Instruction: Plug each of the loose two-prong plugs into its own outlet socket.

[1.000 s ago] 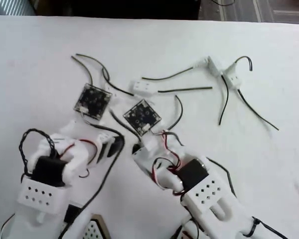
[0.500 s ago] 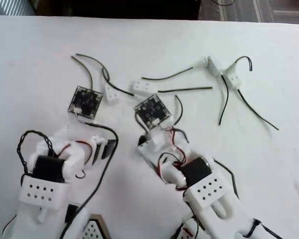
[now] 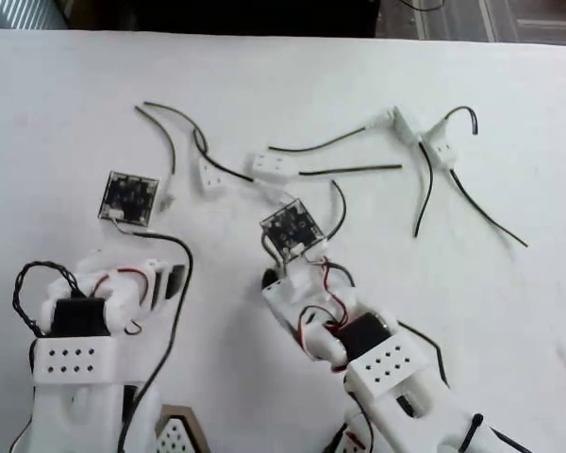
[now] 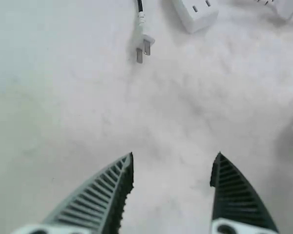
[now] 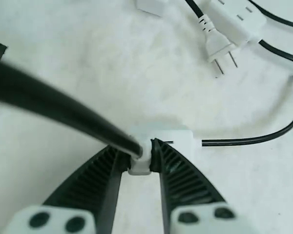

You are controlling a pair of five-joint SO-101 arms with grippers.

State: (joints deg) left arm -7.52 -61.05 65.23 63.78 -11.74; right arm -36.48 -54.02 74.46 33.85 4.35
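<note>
The right gripper (image 5: 139,148) is clamped on a plug (image 5: 172,139) near the worktop (image 3: 509,311) centre, presumably to carry it to a socket (image 5: 233,20); the left gripper (image 4: 174,156), jaws apart nearer the left edge, faces a loose plug (image 4: 144,48), likely its next pickup.

The table (image 3: 509,311) is white and matt, faintly mottled. The arm shells (image 3: 75,363) at seven o'clock are matt white plastic. The left gripper (image 4: 171,163) and right gripper (image 5: 139,148) have dull, dark, ridged plastic fingers (image 4: 112,190). The loose plug (image 4: 142,46) is smooth white plastic with two dull metal prongs. The connector (image 5: 178,139) looks the same plastic, and its cable (image 5: 263,137) has a black, slightly shiny sheath.
</note>
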